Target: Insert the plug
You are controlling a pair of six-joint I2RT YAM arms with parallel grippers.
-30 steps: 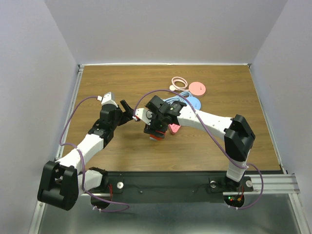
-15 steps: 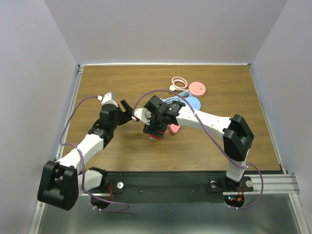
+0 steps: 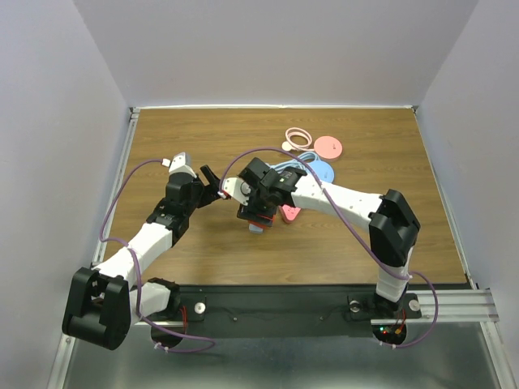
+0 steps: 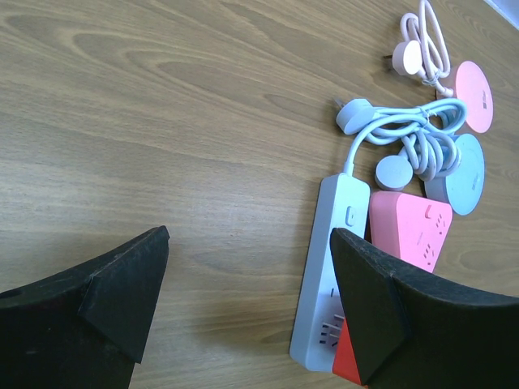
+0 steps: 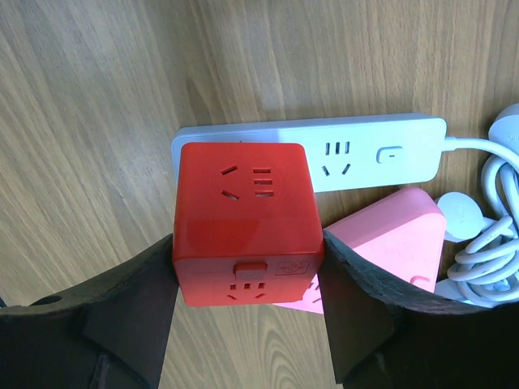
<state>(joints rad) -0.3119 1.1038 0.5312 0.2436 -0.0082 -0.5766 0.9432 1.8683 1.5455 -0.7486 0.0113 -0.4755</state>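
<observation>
Red cube — smooth plastic; table — matt wood.

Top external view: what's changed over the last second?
The right gripper, shut on the red socket cube, edged slightly left above the pale power strip, its elbow following. Nothing was released. The left gripper, open, and the coiled cable stayed put.

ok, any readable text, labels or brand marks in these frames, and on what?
No legible text, number or brand in any view.
red cube socket: a faint embossed patch beside its front button, too blurred to read.
white power strip: only socket holes and a switch, no lettering visible.
pink power strip: no lettering visible.
</observation>
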